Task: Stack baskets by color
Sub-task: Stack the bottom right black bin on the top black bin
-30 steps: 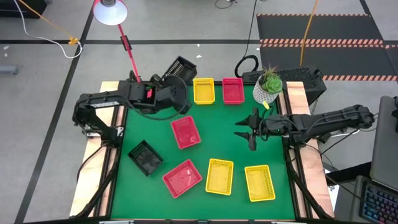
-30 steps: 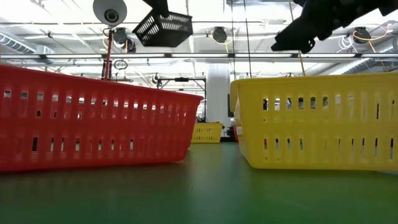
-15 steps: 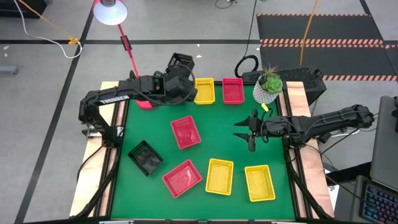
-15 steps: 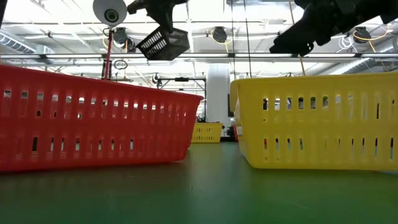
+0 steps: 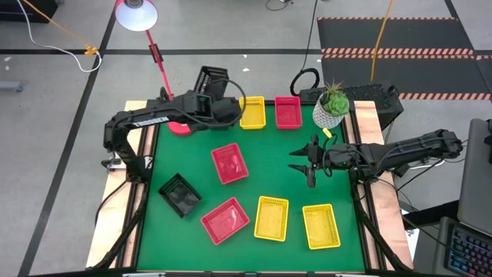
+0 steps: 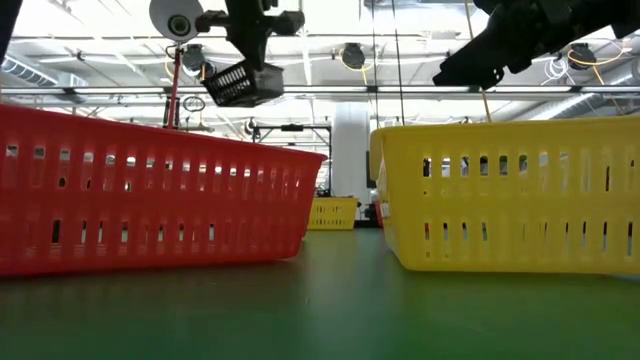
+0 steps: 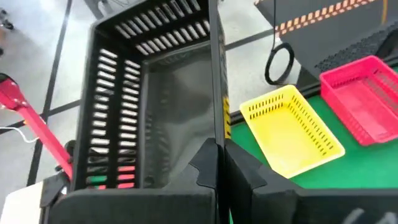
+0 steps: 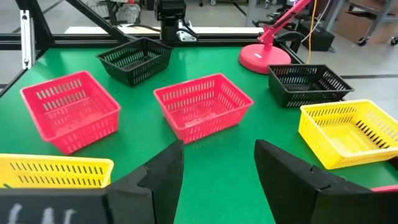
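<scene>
left claw: we've got it clamped on a black basket, up over the counter's far-left corner;
right claw: hanging open, empty

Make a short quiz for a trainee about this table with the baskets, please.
1. True or false: the left hand is shut on a black basket lifted above the table.
2. How many yellow baskets does the high view show? A: two. B: three. C: four.
3. Fill in: the right hand is ___ and holds nothing.

Key: 1 true; 2 B; 3 open.
</scene>
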`<state>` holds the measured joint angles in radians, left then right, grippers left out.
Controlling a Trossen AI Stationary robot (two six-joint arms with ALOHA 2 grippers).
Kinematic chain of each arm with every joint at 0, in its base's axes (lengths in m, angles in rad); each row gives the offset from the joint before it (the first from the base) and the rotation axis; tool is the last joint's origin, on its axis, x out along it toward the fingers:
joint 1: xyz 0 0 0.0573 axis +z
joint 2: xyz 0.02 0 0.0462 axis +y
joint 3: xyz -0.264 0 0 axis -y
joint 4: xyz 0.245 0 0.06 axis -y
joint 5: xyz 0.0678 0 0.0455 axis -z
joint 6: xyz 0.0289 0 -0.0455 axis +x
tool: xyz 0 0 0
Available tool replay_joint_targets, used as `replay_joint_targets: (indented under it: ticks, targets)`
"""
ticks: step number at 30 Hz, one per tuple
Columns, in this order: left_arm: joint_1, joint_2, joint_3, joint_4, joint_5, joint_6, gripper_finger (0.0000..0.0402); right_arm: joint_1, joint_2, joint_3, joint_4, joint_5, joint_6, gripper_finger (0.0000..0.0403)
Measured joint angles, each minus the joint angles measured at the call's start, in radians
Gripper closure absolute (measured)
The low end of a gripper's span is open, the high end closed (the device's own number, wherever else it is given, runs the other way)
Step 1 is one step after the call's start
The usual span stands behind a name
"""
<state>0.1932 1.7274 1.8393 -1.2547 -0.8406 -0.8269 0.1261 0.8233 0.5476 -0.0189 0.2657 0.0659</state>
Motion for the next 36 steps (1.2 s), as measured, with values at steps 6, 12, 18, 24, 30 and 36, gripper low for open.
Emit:
replay_joint_targets:
  ticks: [6,12,18,24,30,36]
  targets:
    - [0.015,0.044,-0.001,-0.035,-0.005,-0.032,0.039,0.0,0.0,0.0,0.003,0.0,0.0,0.0213]
    - [0.031,0.087,0.001,-0.013,-0.009,-0.041,0.0389,0.0,0.0,0.0,0.002,0.0,0.0,0.0213]
    - [0.053,0.132,0.001,-0.025,-0.007,-0.066,0.0388,0.0,0.0,0.0,0.0,0.0,0.0,0.0213]
    - [0.075,0.201,0.001,-0.02,0.003,-0.075,0.0388,0.0,0.0,0.0,0.0,0.0,-0.003,0.0213]
    - [0.113,0.27,0.0,-0.01,0.065,-0.085,0.0387,0.0,0.0,0.0,0.0,0.0,-0.003,0.0213]
    - [0.141,0.32,0.0,0.003,0.095,-0.085,0.0387,0.0,0.0,0.0,0.0,0.0,-0.004,0.0213]
